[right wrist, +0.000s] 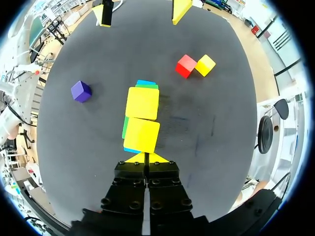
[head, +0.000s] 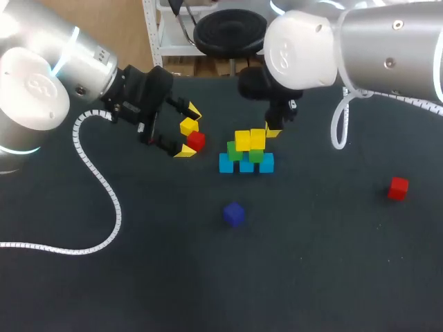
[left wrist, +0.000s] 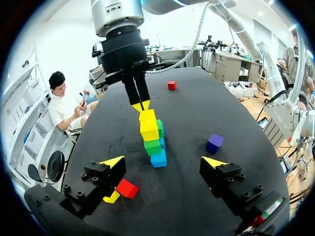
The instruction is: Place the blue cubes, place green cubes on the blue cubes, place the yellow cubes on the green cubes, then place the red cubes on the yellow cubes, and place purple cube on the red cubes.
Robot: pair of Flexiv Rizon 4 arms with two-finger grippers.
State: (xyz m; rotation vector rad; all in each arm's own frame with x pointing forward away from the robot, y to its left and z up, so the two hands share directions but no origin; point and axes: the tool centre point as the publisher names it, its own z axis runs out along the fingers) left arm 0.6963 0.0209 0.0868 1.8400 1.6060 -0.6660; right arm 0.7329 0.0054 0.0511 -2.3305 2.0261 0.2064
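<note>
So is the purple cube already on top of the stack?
No, the purple cube lies alone on the table, apart from the stack.

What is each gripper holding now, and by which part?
Nothing. The left gripper is open near a red cube; the right gripper is shut, empty.

My desk [head: 311, 277] is showing a dark matt top, faintly grained. The yellow cubes [right wrist: 142, 103] are looking smooth and dull, plastic or painted wood, I cannot tell. My left arm [head: 62, 55] is gleaming in satin silver shell; my left claw's [left wrist: 163, 161] fingers [left wrist: 93, 189] are showing matt black with smooth yellow tips.
</note>
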